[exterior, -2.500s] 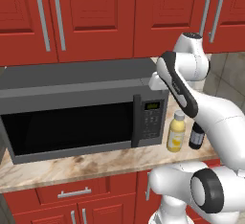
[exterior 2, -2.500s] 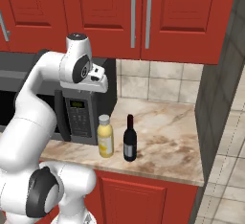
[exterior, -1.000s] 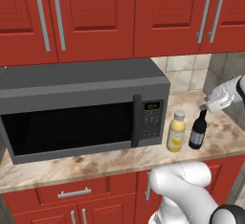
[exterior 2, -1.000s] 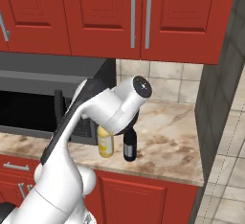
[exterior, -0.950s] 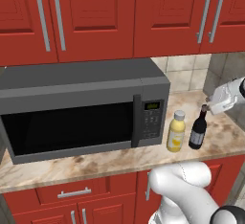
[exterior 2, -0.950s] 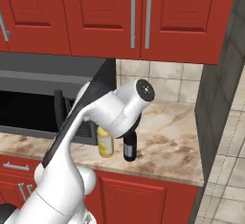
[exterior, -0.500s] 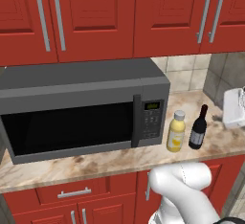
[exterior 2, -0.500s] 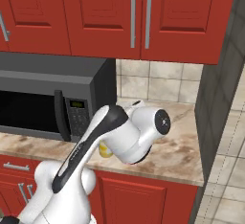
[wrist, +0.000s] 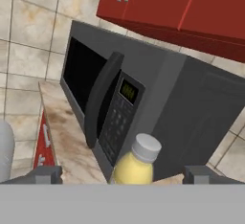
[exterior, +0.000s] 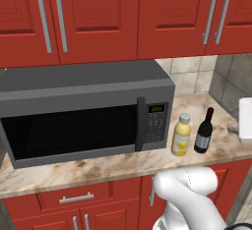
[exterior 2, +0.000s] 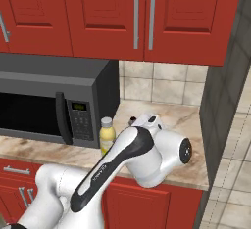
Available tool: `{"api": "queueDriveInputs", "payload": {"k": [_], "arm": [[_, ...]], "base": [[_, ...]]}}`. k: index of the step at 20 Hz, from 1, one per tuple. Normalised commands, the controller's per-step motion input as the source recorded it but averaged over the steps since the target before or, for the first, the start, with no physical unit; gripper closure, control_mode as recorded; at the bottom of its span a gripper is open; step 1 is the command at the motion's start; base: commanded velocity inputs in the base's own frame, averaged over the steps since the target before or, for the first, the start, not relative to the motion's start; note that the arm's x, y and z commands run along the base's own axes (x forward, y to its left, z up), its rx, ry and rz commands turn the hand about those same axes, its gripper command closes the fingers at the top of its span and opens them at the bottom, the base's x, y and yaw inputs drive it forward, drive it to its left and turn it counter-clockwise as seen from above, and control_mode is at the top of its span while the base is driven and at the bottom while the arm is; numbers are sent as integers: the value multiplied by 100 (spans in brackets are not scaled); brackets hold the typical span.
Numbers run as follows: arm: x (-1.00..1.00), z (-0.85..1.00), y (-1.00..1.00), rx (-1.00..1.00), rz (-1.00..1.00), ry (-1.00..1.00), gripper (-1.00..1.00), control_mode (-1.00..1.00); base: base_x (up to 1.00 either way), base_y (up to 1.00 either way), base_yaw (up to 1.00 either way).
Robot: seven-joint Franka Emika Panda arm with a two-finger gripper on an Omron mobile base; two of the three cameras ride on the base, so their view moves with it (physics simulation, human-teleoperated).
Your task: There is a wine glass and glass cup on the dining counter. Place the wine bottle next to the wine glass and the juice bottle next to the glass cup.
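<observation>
While low beside juice bottle [wrist: 135, 164], jaws [wrist: 122, 175] spread wide.

The arm hides most of the wine bottle [exterior 2: 131, 121], apparently.

We see a beige-brown marbled counter [exterior: 98, 167] running beneath red wall cabinets, above red base cabinets with drawers. A large dark grey microwave [exterior: 83, 111] stands on it, taking up most of its left stretch. Just right of the microwave's keypad side sits the juice bottle [exterior: 180, 135], yellow with a grey cap, upright on the stone. Just beside that, to its right, stands the wine bottle [exterior: 204, 131], dark with a slim neck, also upright; we cannot tell whether the two touch. The counter ends at a grey side wall on the right.
</observation>
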Motion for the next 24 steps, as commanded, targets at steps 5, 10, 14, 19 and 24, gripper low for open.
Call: {"api": "queueDriveInputs", "payload": {"k": [5,10,14,19,24], "arm": [[-1,-18,-41,1,13,0,-100,-100],[25,-31,-18,0,5,0,-100,-100],[43,-34,-7,0,0,0,-100,-100],[30,-38,-2,0,0,0,-100,-100],[14,-36,-6,0,0,0,-100,-100]], "base": [[0,0,0],[0,0,0],[0,0,0],[0,0,0],[0,0,0]]}}
